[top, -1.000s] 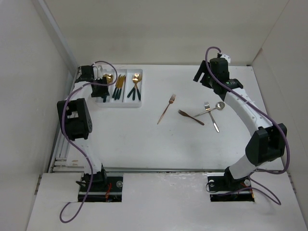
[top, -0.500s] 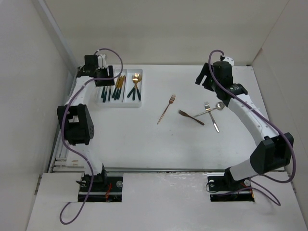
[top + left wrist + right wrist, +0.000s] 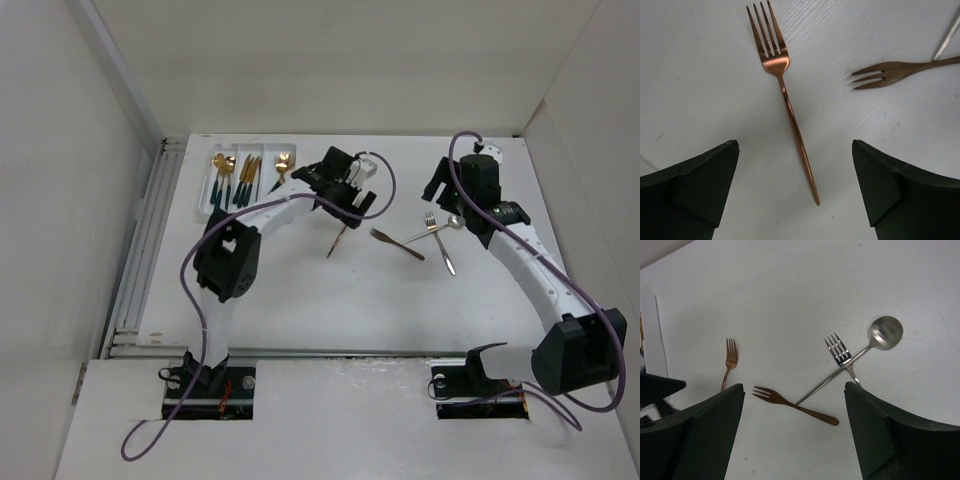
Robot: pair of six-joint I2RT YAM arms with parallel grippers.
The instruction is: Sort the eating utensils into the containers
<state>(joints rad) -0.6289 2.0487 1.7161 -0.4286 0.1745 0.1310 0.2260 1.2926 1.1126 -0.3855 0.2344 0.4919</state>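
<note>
1. Directly under the left gripper point(image 3: 795, 150) lies a matte white table point(image 3: 300, 290) with a faint, fine grain. Plain white panels point(image 3: 330, 70) wall it in at the back and on both sides. The gripper's two dark, blunt fingers point(image 3: 700, 185) stand wide apart and hold nothing.
2. Flat on that surface lies the copper fork point(image 3: 790, 107), slim and glossy, with four tines. In the wrist view it sits in line with the gap between the fingers. Its tines point away from the gripper, its handle tip reaches down between them, and neither finger touches it.
3. Just right of the copper fork lies a darker bronze fork point(image 3: 895, 72), its tines turned toward the copper one and clear of it.
4. Farther right of the copper fork, a silver spoon point(image 3: 885, 332) with a round polished bowl crosses a silver fork point(image 3: 837, 350). The spoon's handle ends at the bronze fork's neck; whether they touch cannot be told.
5. The right gripper point(image 3: 793, 390) hangs above that cluster, its dark fingers point(image 3: 690, 435) spread and empty.
6. Well to the left of the copper fork sits the shallow white tray point(image 3: 203, 200). Gold-headed utensils point(image 3: 245, 180) with dark green handles lie in all three of its long compartments.
</note>
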